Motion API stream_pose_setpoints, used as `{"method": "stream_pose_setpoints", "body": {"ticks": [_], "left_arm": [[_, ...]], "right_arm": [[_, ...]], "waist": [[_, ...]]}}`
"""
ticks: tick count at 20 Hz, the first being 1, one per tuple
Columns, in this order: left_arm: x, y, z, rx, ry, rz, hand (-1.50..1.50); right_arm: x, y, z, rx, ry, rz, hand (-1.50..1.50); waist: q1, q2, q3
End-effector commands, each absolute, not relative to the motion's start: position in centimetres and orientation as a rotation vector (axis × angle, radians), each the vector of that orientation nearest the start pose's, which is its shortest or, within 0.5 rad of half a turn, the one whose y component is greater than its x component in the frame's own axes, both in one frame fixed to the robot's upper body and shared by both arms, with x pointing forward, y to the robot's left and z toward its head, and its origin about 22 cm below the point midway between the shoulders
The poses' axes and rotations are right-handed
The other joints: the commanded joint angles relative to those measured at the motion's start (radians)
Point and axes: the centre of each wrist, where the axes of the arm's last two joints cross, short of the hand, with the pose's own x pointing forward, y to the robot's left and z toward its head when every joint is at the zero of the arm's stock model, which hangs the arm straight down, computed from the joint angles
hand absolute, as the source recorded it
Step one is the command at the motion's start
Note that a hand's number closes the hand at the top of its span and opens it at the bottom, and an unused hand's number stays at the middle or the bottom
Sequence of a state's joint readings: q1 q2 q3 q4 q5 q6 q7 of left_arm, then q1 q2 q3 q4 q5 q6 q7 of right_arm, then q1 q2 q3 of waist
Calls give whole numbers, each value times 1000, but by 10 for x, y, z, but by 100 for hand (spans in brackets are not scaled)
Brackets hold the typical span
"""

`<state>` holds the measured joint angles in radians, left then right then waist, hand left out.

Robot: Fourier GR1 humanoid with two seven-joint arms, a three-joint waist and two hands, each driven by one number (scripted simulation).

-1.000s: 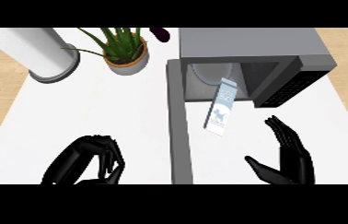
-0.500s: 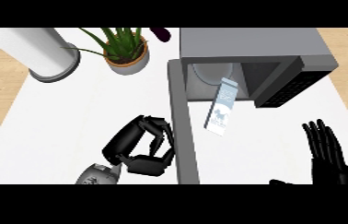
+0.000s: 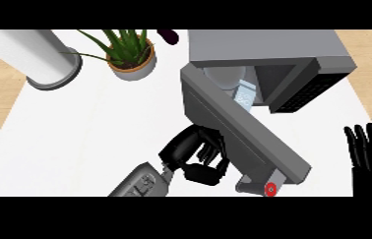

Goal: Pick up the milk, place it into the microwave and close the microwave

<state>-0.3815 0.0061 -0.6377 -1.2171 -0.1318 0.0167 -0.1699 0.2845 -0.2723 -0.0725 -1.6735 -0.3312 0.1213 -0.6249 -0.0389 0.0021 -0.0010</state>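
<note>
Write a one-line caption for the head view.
Left hand at the half-open microwave door, milk carton partly inside; right hand resting open at the right edge.

Bright, even light whitens the counter [image 3: 80,130]; the microwave [image 3: 269,48] cavity sits darker than its top.

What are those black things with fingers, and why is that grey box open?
Those are a robot's two hands. The picture is taken from the robot's head, looking down at a white kitchen counter. The grey box is a microwave, and its door stands partly open. Partly inside it lies a milk carton. The left hand, fingers curled, is right at the outside of the door and seems to touch it; it holds nothing. The right hand rests open at the picture's right edge, fingers up. At the back of the counter are a potted plant and a tall white cylinder.
</note>
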Motion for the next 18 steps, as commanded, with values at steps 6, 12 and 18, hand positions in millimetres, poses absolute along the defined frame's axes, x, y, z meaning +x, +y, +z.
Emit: {"method": "stream_pose_setpoints", "body": {"ticks": [6,12,18], "left_arm": [[269,16,-20,-349,-1514,-946,-150],[280,5,6,-404,-1656,-799,150],[299,-3,35,-472,-1732,-691,150]], "right_arm": [[175,-315,42,185,-2101,27,-150],[187,-312,63,281,-2141,128,-150],[194,-303,81,375,-2162,179,-150]], "waist": [[-82,15,-2],[-135,29,-4],[-198,42,-5]]}}
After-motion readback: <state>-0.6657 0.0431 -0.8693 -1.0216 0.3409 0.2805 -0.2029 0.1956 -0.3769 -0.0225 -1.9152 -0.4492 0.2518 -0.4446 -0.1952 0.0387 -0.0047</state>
